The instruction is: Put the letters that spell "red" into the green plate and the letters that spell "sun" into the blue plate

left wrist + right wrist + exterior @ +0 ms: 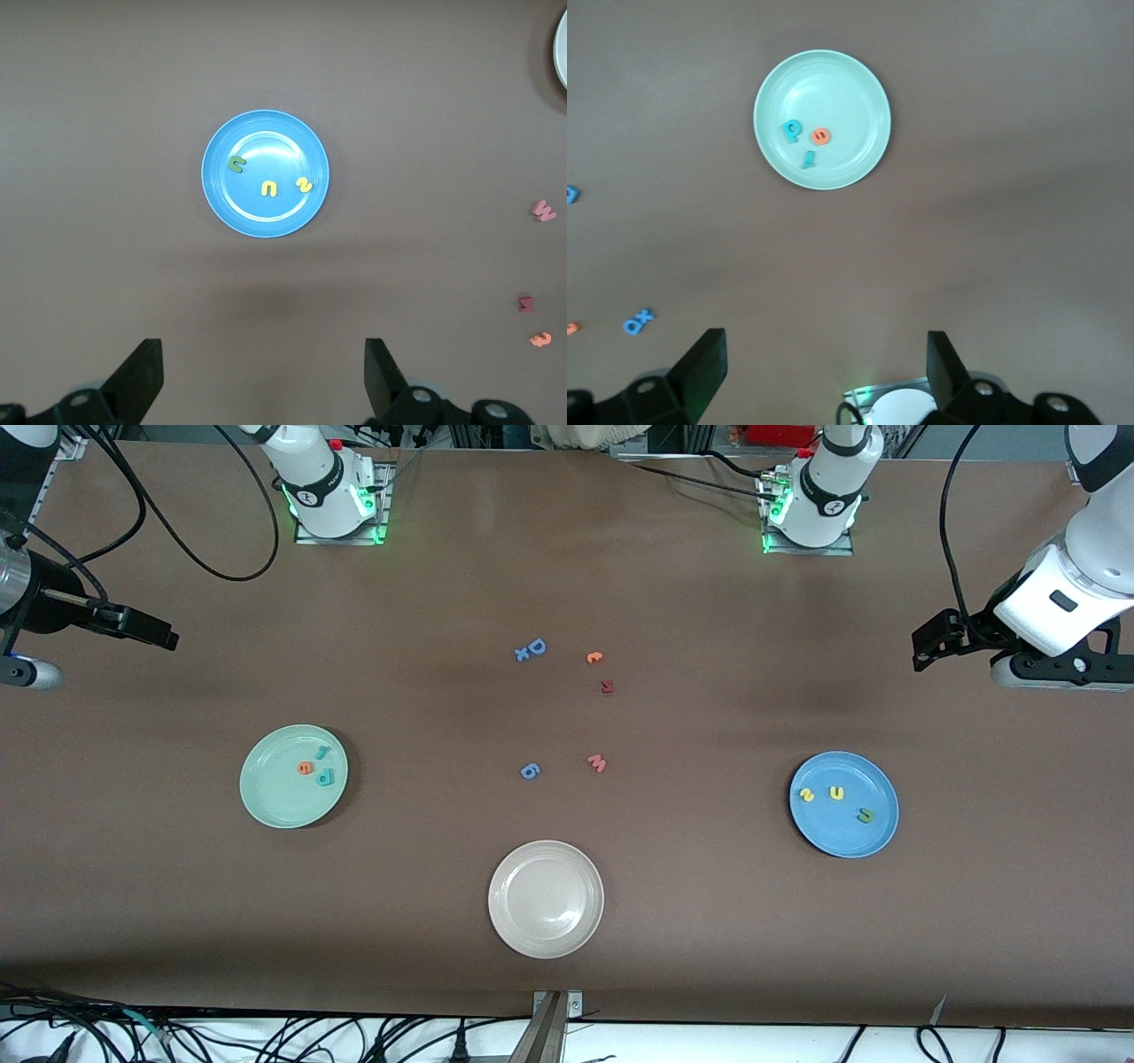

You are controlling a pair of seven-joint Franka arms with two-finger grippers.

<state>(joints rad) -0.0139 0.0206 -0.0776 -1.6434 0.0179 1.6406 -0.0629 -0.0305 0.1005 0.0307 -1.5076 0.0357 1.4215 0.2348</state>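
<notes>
The green plate [275, 802] [842, 93] holds a teal "r" [321, 752], an orange "e" [305, 768] and a teal "d" [326, 778]. The blue plate [842, 834] [266, 133] holds a yellow "s" [806, 794], a yellow "u" [836, 793] and a green "n" [865, 815]. My left gripper [923, 651] [263, 359] hangs open and empty over bare table at the left arm's end. My right gripper [164, 636] [826, 350] hangs open and empty over bare table at the right arm's end.
A beige-white plate [546, 939] sits nearest the front camera, mid-table. Loose letters lie in the table's middle: a blue "D" with a small "x" [532, 649], an orange letter [594, 657], a dark red one [607, 686], a pink "w" [597, 763] and a blue one [529, 771].
</notes>
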